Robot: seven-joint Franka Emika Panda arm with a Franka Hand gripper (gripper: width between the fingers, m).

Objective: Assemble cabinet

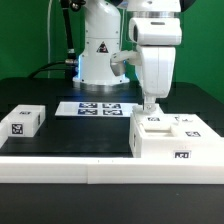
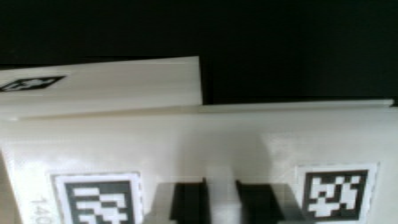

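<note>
Exterior view: the gripper (image 1: 150, 106) hangs straight down from the white arm (image 1: 155, 45), its tips at the top face of the cabinet (image 1: 180, 150). They stand by the corner of that face toward the exterior view's left and away from the camera. Whether the tips touch the face cannot be told. The cabinet sits directly under the hand and stretches away from it toward the exterior view's right, its near wall by the white ledge (image 1: 70, 172) along the table's front. On the hand's other side the black table (image 1: 70, 135) lies open up to a small white block (image 1: 25, 120), well apart from the hand. The marker board (image 1: 100, 108) lies flat beyond the hand, toward the arm's base, with its right end reaching the cabinet's edge.

Wrist view: the fingers (image 2: 187, 205) are clenched almost together, with only a thin pale slit between them. They pinch something thin. Under them spreads the cabinet's (image 2: 196, 140) white face, with one tag (image 2: 98, 200) on either side of the fingertips. Ahead of the hand that face ends in a long straight edge. Past the edge lie a white panel (image 2: 116, 85) with a tag at its corner and bare black table.
</note>
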